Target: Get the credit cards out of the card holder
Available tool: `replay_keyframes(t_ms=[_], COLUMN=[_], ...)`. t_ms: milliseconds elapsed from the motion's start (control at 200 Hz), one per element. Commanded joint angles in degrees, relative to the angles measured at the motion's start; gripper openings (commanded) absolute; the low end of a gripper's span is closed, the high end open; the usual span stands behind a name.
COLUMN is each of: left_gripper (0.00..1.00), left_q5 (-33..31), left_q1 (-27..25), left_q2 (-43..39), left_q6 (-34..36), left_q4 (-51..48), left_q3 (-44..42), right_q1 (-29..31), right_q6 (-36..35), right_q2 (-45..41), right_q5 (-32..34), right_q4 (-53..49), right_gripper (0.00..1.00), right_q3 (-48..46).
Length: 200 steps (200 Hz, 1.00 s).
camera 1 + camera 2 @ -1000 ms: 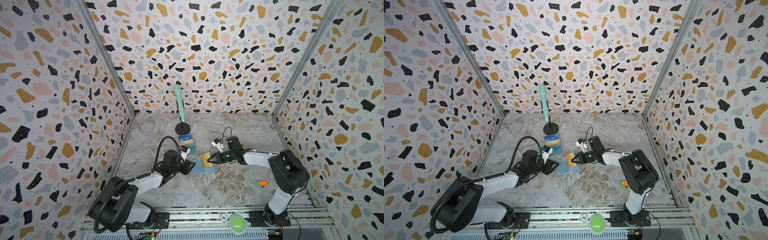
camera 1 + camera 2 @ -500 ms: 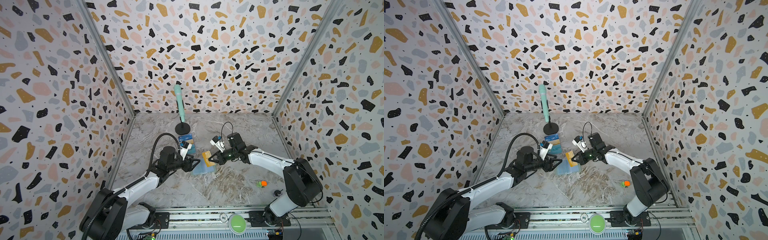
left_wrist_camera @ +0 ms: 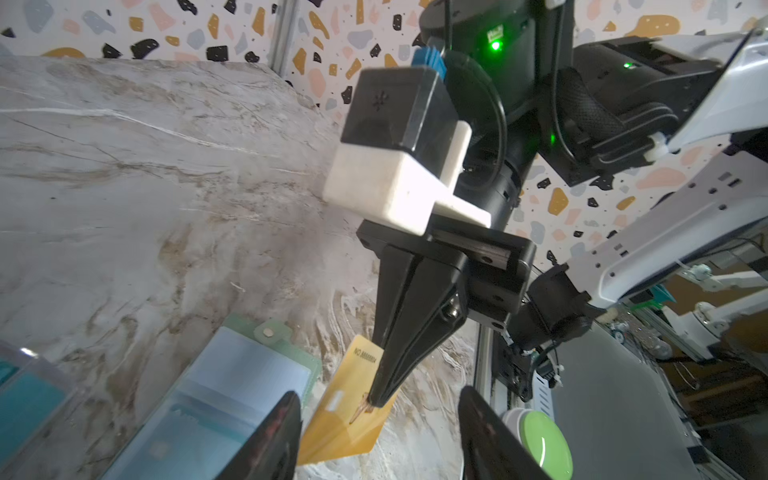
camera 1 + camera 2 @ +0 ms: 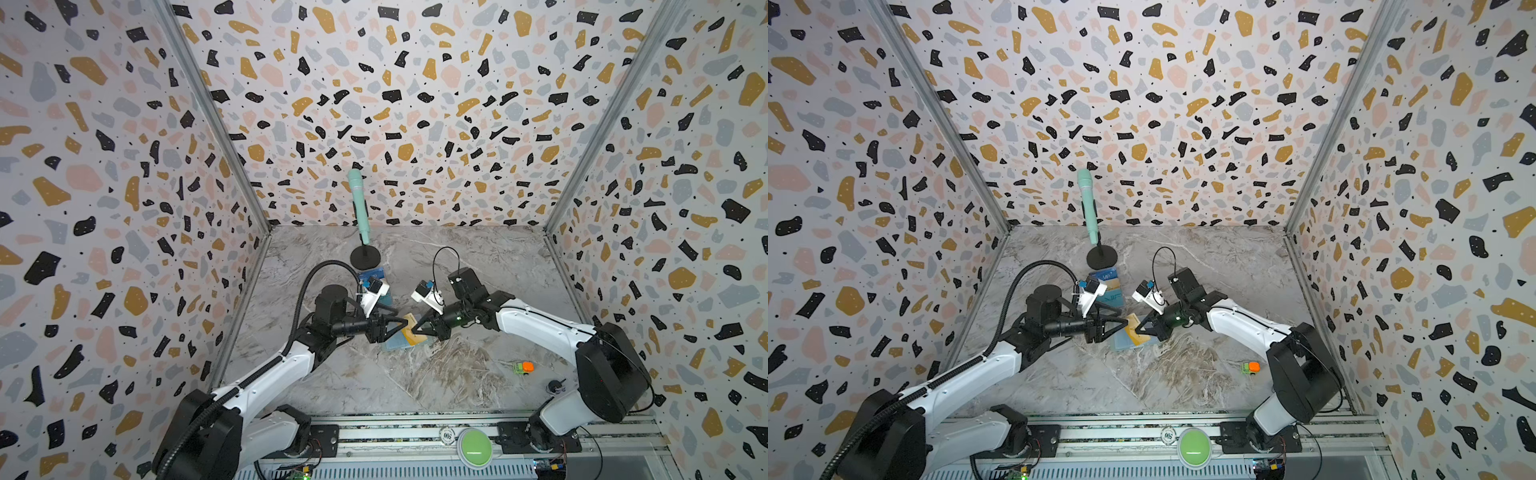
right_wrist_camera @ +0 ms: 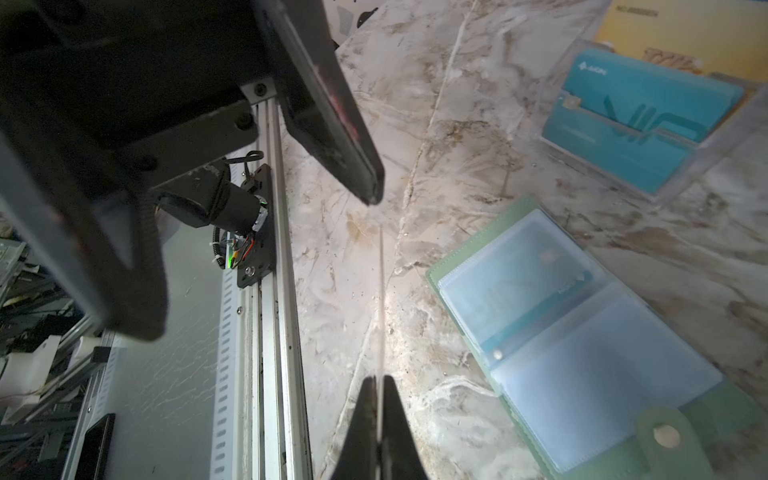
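The mint-green card holder lies open on the marble table, its pale blue sleeves facing up. One sleeve shows a light blue credit card inside. The golden yellow credit card is out of the holder and tilted above it. My right gripper is shut on its edge, and the card appears edge-on in the right wrist view. My left gripper stands open, one finger on each side of the card, gripping nothing.
A clear tiered stand with teal and yellow cards stands just behind the holder. Farther back is a mint microphone on a black round base. A small green-and-orange toy lies at the front right, and a green button sits on the front rail.
My left gripper's jaws have widened beside the yellow card. Both arms have lifted their grippers. The right gripper keeps its hold on the card.
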Motion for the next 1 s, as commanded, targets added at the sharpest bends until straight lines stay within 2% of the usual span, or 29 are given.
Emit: replay_keyframes(t_ms=[0,365,716,996], left_gripper=[0.61,0.56,0.3,0.19], left_q5=[4.98,5.54,8.35,8.61], left_q1=[-0.16,-0.12,-0.17,-0.35], left_q2=[-1.62,-1.59,-0.63,1.58], left_q6=[1.79,2.31,2.36,2.89], left_q4=[-2.61,-3.93,-4.17,-5.06], left_q3=[1.87,2.38,3.0,3.39], right_q1=[0.73,2.51,2.53,2.12], right_q6=[-5.48,-10.06,-11.5,-11.82], right_q2=[-1.26,0.01,2.52,2.7], right_q5=[-4.67,-7.2,-7.13,-7.7], right_q4=[-4.68,-8.01,-8.98,-8.77], right_gripper=[0.0,0.0,0.0,0.0], right_q3=[3.14,5.45,7.26,7.53])
